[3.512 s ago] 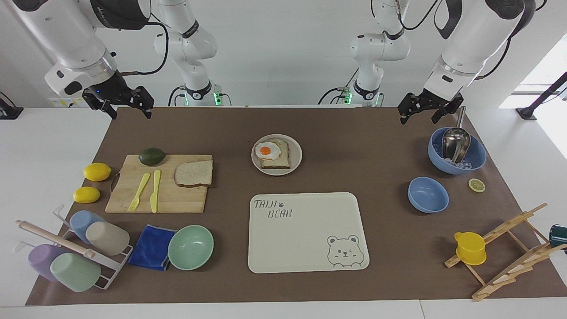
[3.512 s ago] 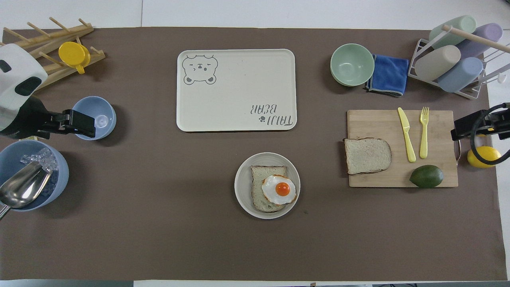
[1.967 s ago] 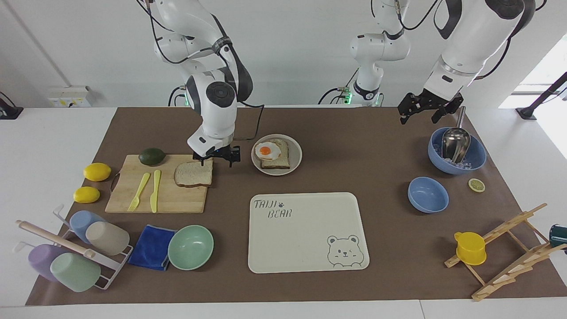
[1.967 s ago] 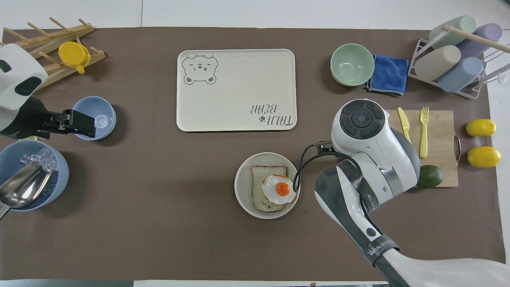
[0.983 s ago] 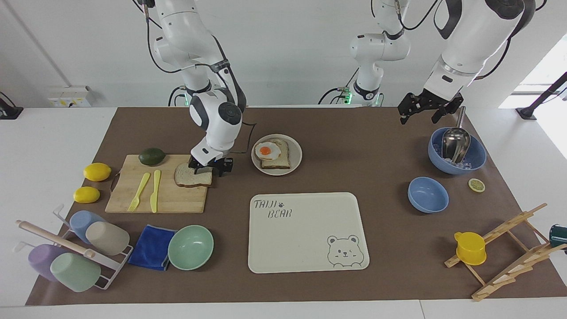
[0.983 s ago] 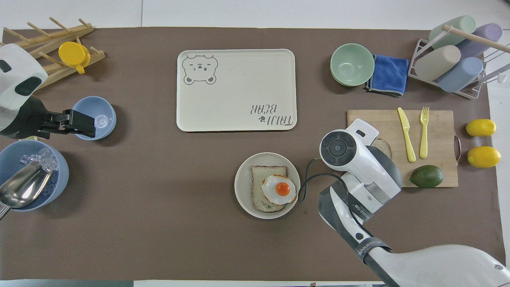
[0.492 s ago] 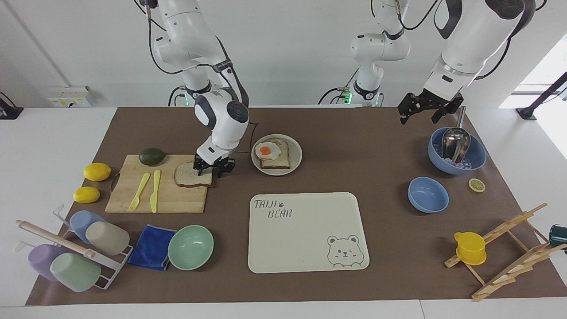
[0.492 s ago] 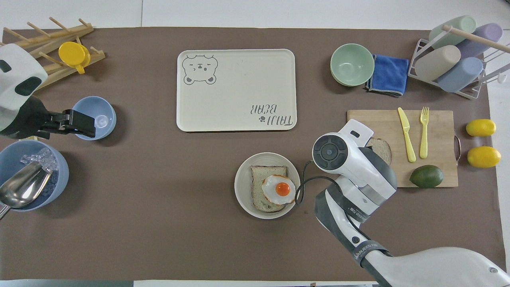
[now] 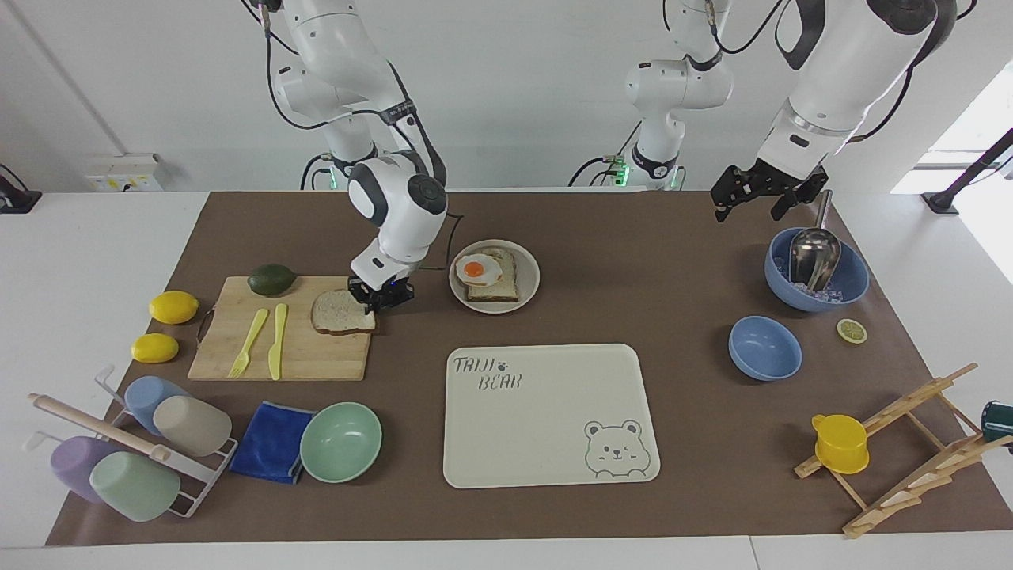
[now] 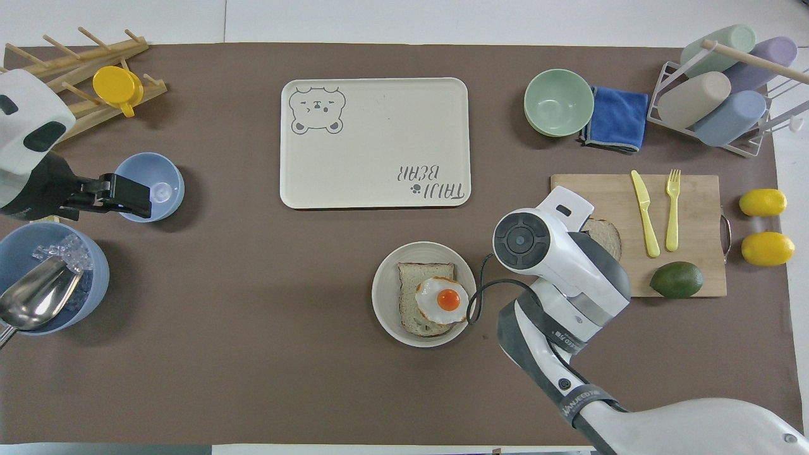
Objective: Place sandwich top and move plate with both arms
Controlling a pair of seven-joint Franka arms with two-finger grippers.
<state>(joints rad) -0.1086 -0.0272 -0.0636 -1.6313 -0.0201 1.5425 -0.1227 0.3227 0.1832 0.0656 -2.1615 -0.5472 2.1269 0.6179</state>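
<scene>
White-walled room; brown-covered desk (image 9: 633,261) fills both views.

Right gripper (image 9: 381,297): in the facing view it is down at board level, in the centre band of the frame toward the right arm's end. It sits at the edge of the sandwich top (image 9: 336,312) that faces the plate (image 9: 532,277). Whether the jaws are apart or clamped on the crust cannot be told. In the overhead view the wrist housing covers most of the slice; only its rounded end shows.

Judgement: the approach is from the plate-side edge because that edge overhangs or meets the rim of the cutting board (image 9: 316,356). That gives the jaws something to pinch, where the flat face would not.

Sandwich top: lies flat on the board, not lifted. Its crust edge is at the jaws and the rest of it extends away from them toward the yellow knife (image 9: 278,340).

Plate: upper centre of the facing frame, just beside the right gripper and apart from the board. It carries the lower bread slice (image 9: 497,286) with the fried egg (image 9: 477,270) on top, so the top slice has a short carry.

Bear tray (image 9: 546,427): lower centre of the frame, unloaded. Judged the likely destination for the plate.

Left gripper (image 9: 756,196): waits in the air over the desk by the blue bowl (image 9: 851,285) holding the scoop, jaws apart, holding nothing.
</scene>
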